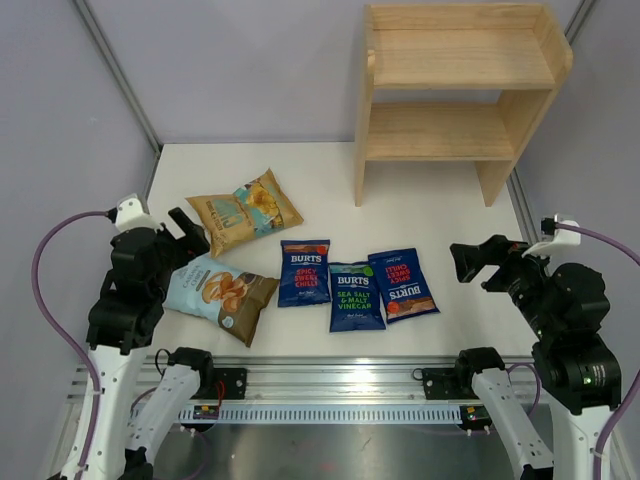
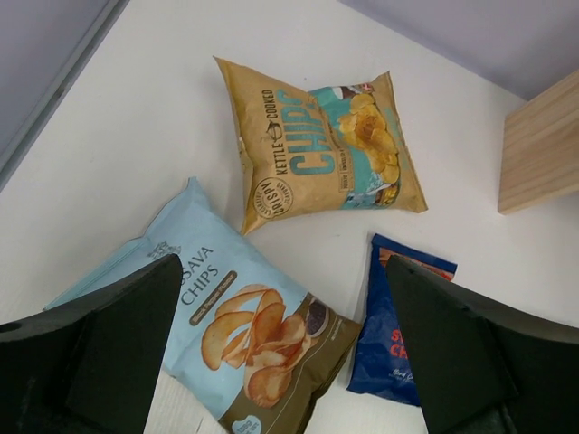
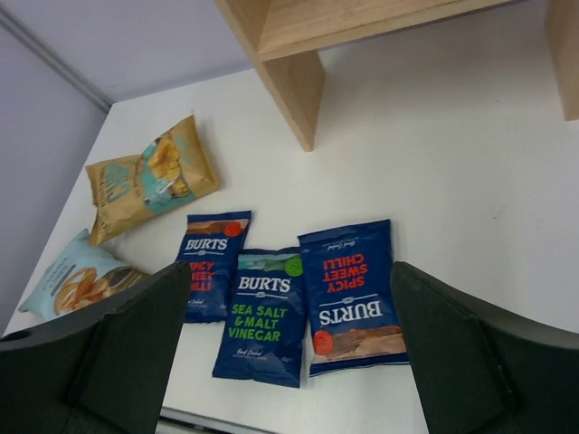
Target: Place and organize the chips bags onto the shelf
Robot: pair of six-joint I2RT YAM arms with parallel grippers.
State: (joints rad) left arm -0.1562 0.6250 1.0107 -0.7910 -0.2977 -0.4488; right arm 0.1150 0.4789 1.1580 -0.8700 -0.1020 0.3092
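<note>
All 5 chips bags [image 1: 357, 295] lie on the worktop [image 1: 440, 230]; the shelf [image 1: 440, 130] holds none, so every placement remains. Left gripper [image 1: 190, 236] and right gripper [image 1: 466, 262] gape, empty.

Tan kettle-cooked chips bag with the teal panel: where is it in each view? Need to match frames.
Top external: tan kettle-cooked chips bag, left of centre, mid-height.
Left wrist: upper centre, above the light-blue bag.
Right wrist: left side, just above mid-height.
Shared landmark: the light wooden shelf; its side panel is to the right of the bag in every view.
</note>
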